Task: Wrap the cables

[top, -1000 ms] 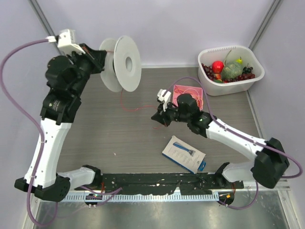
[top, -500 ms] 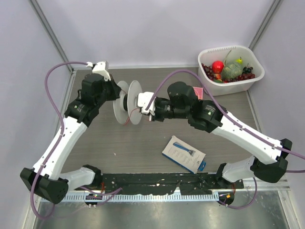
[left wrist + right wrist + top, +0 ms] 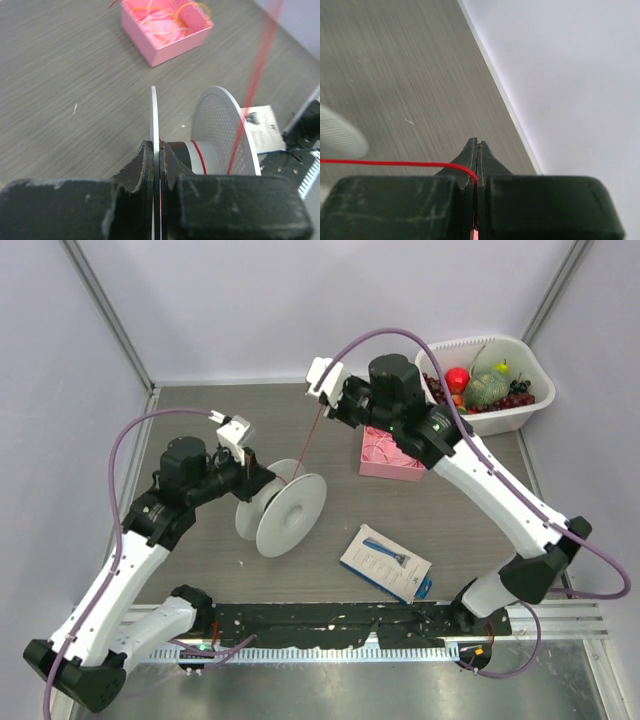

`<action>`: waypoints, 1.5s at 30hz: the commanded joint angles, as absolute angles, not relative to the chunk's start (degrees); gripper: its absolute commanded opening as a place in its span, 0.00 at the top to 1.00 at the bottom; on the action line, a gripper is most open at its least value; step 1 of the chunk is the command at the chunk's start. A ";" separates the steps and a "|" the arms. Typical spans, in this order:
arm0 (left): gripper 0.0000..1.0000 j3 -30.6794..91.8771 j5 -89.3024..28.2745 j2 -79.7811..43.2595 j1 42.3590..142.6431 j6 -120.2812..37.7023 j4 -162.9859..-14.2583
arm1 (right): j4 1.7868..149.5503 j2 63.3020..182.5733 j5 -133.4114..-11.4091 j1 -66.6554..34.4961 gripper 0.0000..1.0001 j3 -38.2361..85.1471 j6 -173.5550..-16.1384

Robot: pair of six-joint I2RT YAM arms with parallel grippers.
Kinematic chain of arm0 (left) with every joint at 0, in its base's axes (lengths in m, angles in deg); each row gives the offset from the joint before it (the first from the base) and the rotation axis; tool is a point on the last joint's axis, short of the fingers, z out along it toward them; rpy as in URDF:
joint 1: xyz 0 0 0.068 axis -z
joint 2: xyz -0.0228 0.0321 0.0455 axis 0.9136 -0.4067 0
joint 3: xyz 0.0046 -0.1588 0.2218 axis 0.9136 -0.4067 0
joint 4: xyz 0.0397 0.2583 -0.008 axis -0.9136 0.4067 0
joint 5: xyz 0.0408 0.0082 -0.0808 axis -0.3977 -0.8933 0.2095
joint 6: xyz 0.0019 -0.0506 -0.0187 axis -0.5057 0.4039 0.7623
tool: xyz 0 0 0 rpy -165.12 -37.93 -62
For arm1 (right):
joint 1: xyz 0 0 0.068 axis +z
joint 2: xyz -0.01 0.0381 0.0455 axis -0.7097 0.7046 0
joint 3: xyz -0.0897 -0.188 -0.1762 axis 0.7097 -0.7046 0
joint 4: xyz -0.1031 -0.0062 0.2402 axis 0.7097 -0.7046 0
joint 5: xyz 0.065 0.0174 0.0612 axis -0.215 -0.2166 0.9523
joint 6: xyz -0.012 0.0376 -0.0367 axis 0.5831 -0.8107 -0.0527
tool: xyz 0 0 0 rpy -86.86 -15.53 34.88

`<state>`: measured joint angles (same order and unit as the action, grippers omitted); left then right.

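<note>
Winding step: your left gripper clamps the spool flange; your right gripper pinches the red wire, taut from its tips to the hub. Next: lay another turn under tension.

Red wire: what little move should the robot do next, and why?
Probably circle the right fingers round the spool to lay another turn. They pinch the red wire, which runs taut to the hub, where only a few turns sit, and the left fingers clamp the spool's rim.
</note>
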<state>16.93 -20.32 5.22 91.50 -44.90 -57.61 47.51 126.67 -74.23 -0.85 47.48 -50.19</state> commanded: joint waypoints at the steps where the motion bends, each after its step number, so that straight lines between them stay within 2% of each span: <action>1: 1.00 17.05 -5.47 10.55 91.49 -47.96 -62.33 | 52.01 129.57 -71.45 -8.45 0.99 49.61 -55.16; 6: 1.00 21.43 -1.87 11.97 91.49 -40.94 -65.86 | 51.48 130.54 -65.04 -13.73 0.99 42.50 -56.56; 11: 1.00 27.15 -0.45 10.22 89.74 -26.10 -74.89 | 52.44 130.63 -58.53 -17.78 0.99 35.72 -58.93; 15: 1.00 29.79 -5.62 8.28 85.00 -11.07 -83.07 | 56.39 128.79 -53.78 -18.40 0.99 29.66 -64.99; 22: 1.00 35.85 -23.46 5.03 80.77 2.31 -81.34 | 71.65 122.20 -45.08 -18.31 0.99 17.00 -86.17; 25: 1.00 37.53 -32.15 3.89 79.37 4.69 -78.27 | 78.70 118.69 -45.16 -16.56 0.99 11.38 -94.87; 30: 1.00 37.44 -41.66 2.22 78.75 5.93 -75.71 | 83.73 115.16 -49.72 -9.53 0.99 7.33 -97.61; 34: 1.00 36.48 -43.78 1.69 78.48 6.28 -77.63 | 84.08 115.86 -52.89 -4.43 0.99 6.09 -97.17; 41: 1.00 36.21 -39.23 1.77 77.25 6.72 -81.67 | 84.79 117.88 -55.08 -3.99 0.99 7.49 -96.91; 43: 1.00 36.21 -36.25 2.21 77.25 6.63 -84.31 | 84.53 117.71 -55.44 -4.25 0.93 8.55 -96.12; 45: 1.00 36.56 -34.21 2.21 77.25 6.63 -88.08 | 83.83 117.62 -55.88 -4.86 0.76 9.96 -95.50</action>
<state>34.00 -36.38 0.44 78.19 4.01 -71.45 82.85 118.30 -54.03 -4.21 6.65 -96.39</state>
